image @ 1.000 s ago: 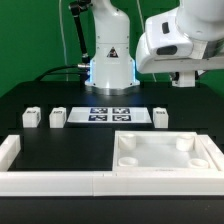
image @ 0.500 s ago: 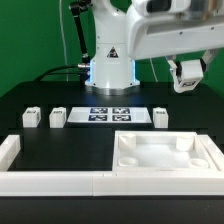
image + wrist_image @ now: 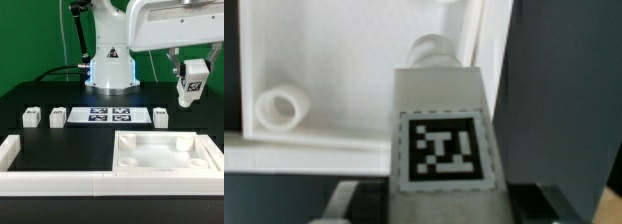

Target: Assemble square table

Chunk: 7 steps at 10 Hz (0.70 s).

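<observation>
My gripper [image 3: 190,72] is shut on a white block leg [image 3: 189,88] with a black-and-white tag and holds it in the air above the far right corner of the square panel [image 3: 150,160]. The panel lies at the front right with its raised rim and round corner sockets up. In the wrist view the held leg [image 3: 441,120] points toward the panel [image 3: 331,60], with one socket [image 3: 283,108] beside it. My gripper [image 3: 446,205] clamps the leg's near end. Three more legs stand on the table, two at the exterior view's left [image 3: 31,117] [image 3: 58,117] and one on the right [image 3: 161,117].
The marker board [image 3: 108,113] lies flat between the loose legs. Long low white border rails run along the front [image 3: 55,181] and the left side [image 3: 8,150]. The robot base [image 3: 110,62] stands behind the marker board.
The arm has swung and risen. The gripper with the leg has risen a little and come toward the panel's far right corner.
</observation>
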Tool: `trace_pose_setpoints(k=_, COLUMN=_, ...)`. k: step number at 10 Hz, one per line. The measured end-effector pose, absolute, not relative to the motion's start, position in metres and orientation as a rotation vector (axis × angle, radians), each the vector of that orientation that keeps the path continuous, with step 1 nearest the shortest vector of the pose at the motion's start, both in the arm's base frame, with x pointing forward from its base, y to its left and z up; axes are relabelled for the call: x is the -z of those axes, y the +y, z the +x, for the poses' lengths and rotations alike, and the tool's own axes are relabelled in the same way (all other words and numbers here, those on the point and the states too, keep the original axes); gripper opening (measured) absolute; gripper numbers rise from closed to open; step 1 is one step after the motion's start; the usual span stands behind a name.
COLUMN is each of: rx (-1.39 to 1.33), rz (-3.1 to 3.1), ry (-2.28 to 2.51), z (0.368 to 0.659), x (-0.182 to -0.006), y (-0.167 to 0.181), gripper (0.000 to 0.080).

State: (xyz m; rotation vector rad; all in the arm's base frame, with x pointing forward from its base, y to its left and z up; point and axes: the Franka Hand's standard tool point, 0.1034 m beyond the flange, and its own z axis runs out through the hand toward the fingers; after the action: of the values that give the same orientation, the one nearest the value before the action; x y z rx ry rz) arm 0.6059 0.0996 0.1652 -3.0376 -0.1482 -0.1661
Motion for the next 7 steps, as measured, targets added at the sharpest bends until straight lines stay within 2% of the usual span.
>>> trace_pose_setpoints(k=1, rx=0.328, rz=-3.025, ry=-0.143, z=0.613, x=-0.153, y=0.100, gripper=0.0291)
trace_pose_setpoints(k=3, rx=0.529, rz=-2.988, ry=-0.147, z=0.636, x=-0.142, y=0.110, gripper=0.0291)
trace_pose_setpoints(k=4, rx=0.778, rz=-2.929, ry=-0.147, z=0.648, x=-0.139, y=0.118, gripper=0.0291)
trace_pose_setpoints(k=5, rx=0.811, rz=-2.924, ry=-0.158, z=0.644, x=-0.131, y=0.119, gripper=0.0291)
trace_pose_setpoints(k=7, rx=0.805, rz=-2.926, ry=-0.158, z=0.643, x=-0.130, y=0.118, gripper=0.0291)
